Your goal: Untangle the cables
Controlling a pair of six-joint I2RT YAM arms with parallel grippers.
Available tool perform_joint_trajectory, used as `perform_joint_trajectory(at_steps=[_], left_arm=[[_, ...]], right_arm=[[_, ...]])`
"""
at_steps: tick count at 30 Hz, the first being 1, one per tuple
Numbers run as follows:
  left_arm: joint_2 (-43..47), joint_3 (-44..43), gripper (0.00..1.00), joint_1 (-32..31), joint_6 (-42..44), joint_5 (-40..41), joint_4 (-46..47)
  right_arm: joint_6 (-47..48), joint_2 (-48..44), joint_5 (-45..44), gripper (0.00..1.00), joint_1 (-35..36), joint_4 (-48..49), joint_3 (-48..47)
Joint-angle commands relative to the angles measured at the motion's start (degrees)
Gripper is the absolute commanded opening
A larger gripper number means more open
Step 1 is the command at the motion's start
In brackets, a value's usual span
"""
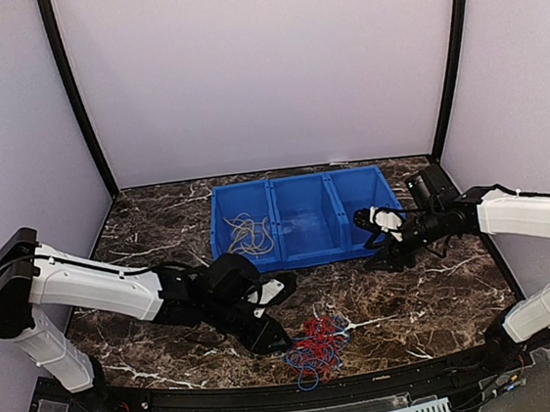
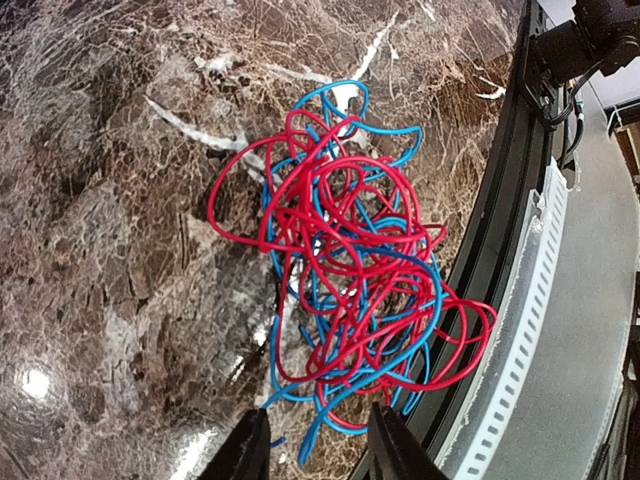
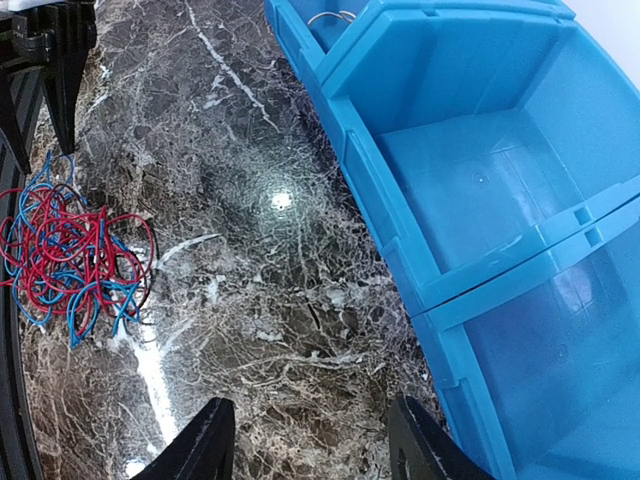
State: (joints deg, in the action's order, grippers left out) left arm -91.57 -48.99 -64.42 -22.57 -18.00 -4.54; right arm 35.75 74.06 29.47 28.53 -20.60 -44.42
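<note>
Lighting bright and even, from overhead. Glossy desk (image 3: 250, 120) returns a small white glare spot (image 3: 282, 200) in both wrist views. Shadows soft. Overhead view slightly grainy; wrist-view edges bowed.

One blue three-compartment bin (image 1: 310, 258), one red-and-blue cable tangle (image 1: 316, 347), one tan cable bunch (image 1: 248, 234), two tools: left tool (image 2: 310, 445), right tool (image 3: 312, 440).

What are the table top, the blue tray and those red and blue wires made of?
Table top: looks like polished dark marble or a marble-print laminate; white veins, glossy light glare.
Blue tray: moulded plastic, smooth, slightly shiny; thin walls and dividers.
Wires: probably plastic-coated; smooth bright skin, springy loops.
</note>
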Motion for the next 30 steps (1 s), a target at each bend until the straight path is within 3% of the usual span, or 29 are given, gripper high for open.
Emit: perform_joint_trajectory(at_steps=[1,12,16,21,25,30], left_arm=[[-0.9,-2.2,0.34,-0.1,1.7,-1.9,0.5],[0.3,-1.4,0.0,-0.1,1.6,-0.2,3.6],[3.6,-0.2,0.0,-0.1,0.5,3.2,4.3],[9.4,2.8,0.0,0.2,-2.4,12.3,7.3],[15.8,9.4,0.0,0.3,-7.6,19.0,14.7],[20.1,16.3,0.0,0.3,-12.7,23.9,25.0]], right_arm=[[0.6,-0.3,-0.7,0.55,0.6,0.4,-1.2],[0.2,-0.4,0.5,0.55,0.9,0.4,-1.6],[-2.0,-0.9,7.3,0.58,1.8,-0.1,-4.4],[-3.9,4.0,13.1,0.64,7.8,-2.6,-10.7],[-7.4,8.6,19.3,0.66,13.0,-0.8,-13.1],[-13.1,14.6,14.2,0.71,19.7,4.4,-14.7]])
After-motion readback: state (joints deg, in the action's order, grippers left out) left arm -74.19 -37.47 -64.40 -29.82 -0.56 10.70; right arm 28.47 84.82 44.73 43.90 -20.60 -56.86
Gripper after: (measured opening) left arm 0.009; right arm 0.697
